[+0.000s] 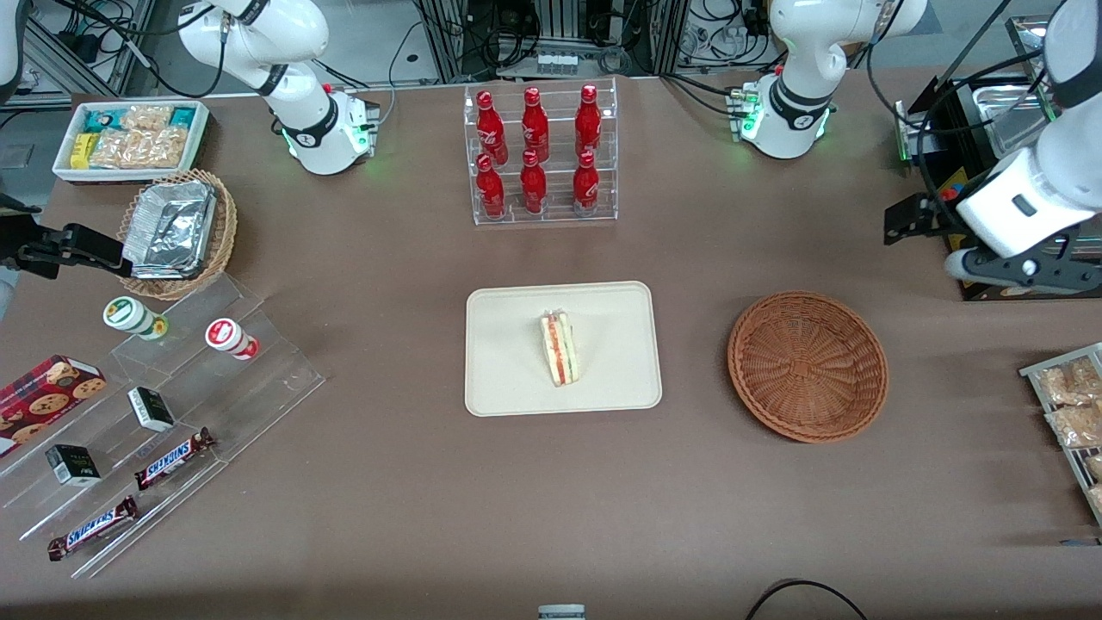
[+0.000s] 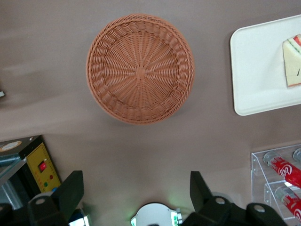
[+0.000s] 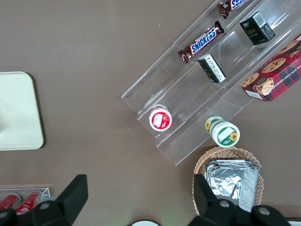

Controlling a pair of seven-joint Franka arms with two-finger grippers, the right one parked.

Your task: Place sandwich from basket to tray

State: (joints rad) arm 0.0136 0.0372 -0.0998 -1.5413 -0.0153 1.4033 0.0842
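A brown tabletop (image 1: pixel 603 499) carries a round wicker basket (image 1: pixel 807 366), now empty, and beside it a cream tray (image 1: pixel 516 379). The sandwich (image 1: pixel 560 349) lies on the tray — likely soft, light, easily crushed; best held across its flat bread faces. The pincer (image 2: pixel 136 188), spread and empty, hangs high above the tabletop beside the basket — partly cut off in the front view.

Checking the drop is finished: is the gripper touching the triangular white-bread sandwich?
Apart. The front view shows the open gripper raised near the working arm's end, past the brown wicker basket; the sandwich lies alone on the cream tray.
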